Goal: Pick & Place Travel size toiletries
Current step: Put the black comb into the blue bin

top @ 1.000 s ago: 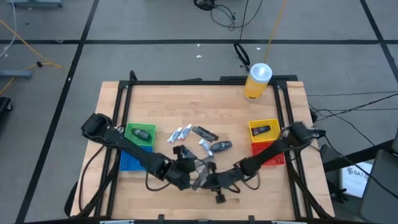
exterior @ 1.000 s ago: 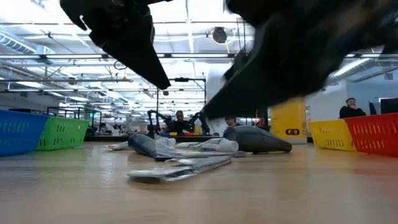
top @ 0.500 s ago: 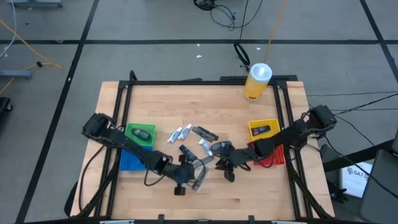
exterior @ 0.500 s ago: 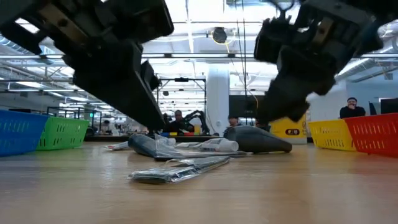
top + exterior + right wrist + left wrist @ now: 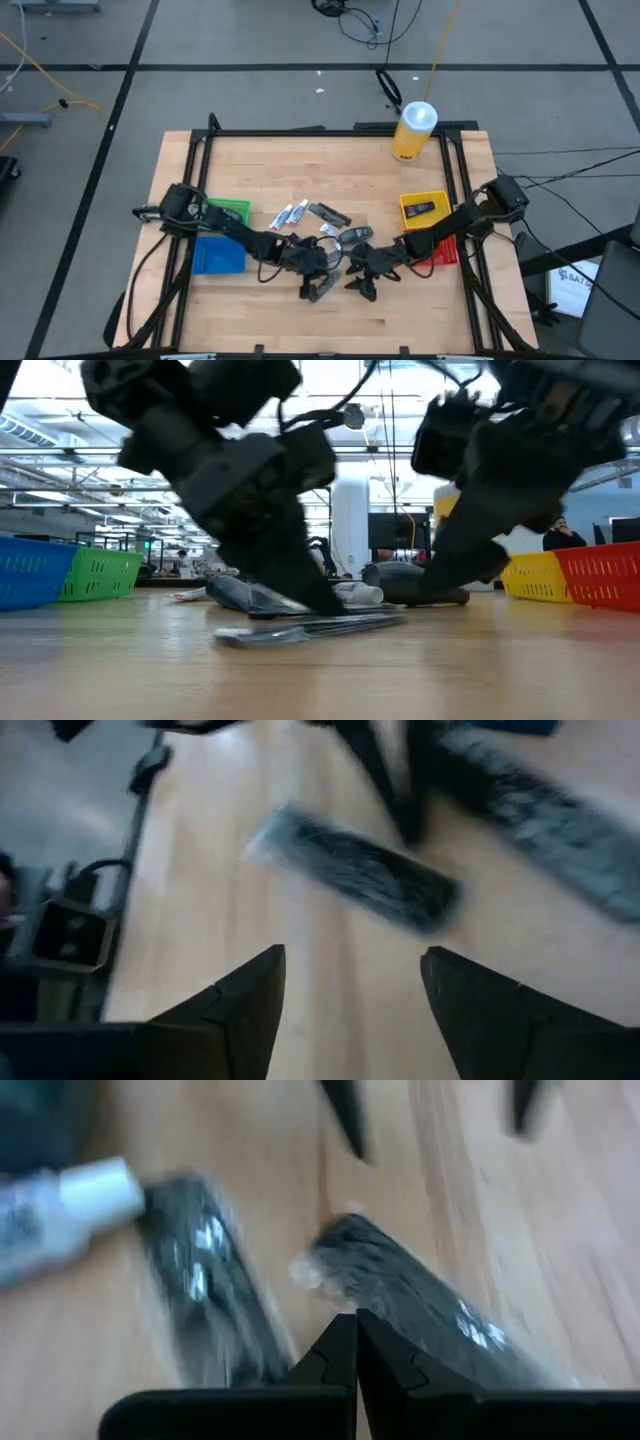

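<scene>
The travel size toiletries lie loose on the wooden table: white-and-blue tubes (image 5: 291, 214), dark packets (image 5: 330, 214) (image 5: 355, 235), and a grey packet (image 5: 322, 290) nearest the front edge, flat on the wood (image 5: 310, 628). My left gripper (image 5: 312, 287) is shut, its tips low over the table between two dark packets (image 5: 200, 1280) (image 5: 420, 1310). Just to its right, my right gripper (image 5: 362, 286) stands open above the table with nothing between its fingers (image 5: 250, 1000); a dark packet (image 5: 360, 870) lies ahead of it. My left gripper comes slanting down from the table's left, its shut fingertips (image 5: 355, 1330) right at the near grey packet (image 5: 330, 622). I cannot tell whether they touch it.
Green (image 5: 228, 212) and blue (image 5: 218, 255) bins stand at the left. Yellow (image 5: 423, 207) and red (image 5: 440, 250) bins stand at the right, with a dark item in the yellow one. A big yellow bottle (image 5: 414, 131) stands at the far right corner. Bare wood lies along the front edge.
My left gripper has sunk toward the table and swung right, onto the spot by the near grey packet, staying shut. My right gripper has drawn back from the front edge toward the far right, rolled about its own line and opened.
</scene>
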You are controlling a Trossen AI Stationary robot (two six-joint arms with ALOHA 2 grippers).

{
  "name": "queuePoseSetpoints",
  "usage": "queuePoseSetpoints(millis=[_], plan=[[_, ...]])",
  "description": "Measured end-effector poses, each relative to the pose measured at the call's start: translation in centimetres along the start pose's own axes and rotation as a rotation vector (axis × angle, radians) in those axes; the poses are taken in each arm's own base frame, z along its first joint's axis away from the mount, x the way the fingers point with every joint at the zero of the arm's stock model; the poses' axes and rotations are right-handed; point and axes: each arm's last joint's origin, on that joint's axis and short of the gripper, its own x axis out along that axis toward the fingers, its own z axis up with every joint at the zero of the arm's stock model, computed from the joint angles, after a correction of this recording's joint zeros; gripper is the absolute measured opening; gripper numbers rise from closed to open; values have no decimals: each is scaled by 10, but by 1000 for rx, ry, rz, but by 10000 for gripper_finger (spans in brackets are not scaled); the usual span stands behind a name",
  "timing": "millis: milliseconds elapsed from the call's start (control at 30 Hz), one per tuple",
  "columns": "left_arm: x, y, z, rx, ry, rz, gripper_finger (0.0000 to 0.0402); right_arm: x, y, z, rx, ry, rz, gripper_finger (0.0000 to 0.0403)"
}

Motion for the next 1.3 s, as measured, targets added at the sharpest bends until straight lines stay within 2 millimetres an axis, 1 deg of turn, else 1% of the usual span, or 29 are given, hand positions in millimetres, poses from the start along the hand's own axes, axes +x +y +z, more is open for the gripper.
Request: queuePoseSetpoints(millis=[100,200,233,300,367,467,567,667,767,867,933,1067,1200,1300], plan=[[11,-4,10,58,-58,-69,6,0,7,-9,-3,16,-10,222],[12,-15,26,141,-84,-139,6,-1,12,-17,-19,29,-41,214],[10,-19,30,159,-82,-145,4,-1,13,-20,-21,25,-68,212],[4,-26,35,187,-24,-126,2,-1,13,-24,-21,13,-106,209],[-3,-35,42,214,-8,-103,4,-2,13,-28,-25,13,-113,206],[-16,-48,45,247,30,-92,3,-3,12,-33,-40,16,-111,207],[-18,-56,38,260,78,-88,3,-2,12,-35,-89,11,-99,214],[-10,-57,31,246,86,-58,4,3,16,-39,-195,-18,-71,225],[-1,-52,27,215,89,-32,2,12,19,-47,-317,-45,-42,241],[5,-47,20,187,123,-15,8,21,24,-54,-450,-71,-57,255],[8,-45,19,172,126,-11,9,24,28,-57,-510,-75,-73,261],[11,-43,18,157,127,-7,2,27,37,-58,-583,-59,-93,267],[9,-45,23,120,90,-19,9,29,43,-57,-636,-47,-117,267],[1,-48,29,81,71,-30,5,30,46,-55,-676,-44,-149,267]])
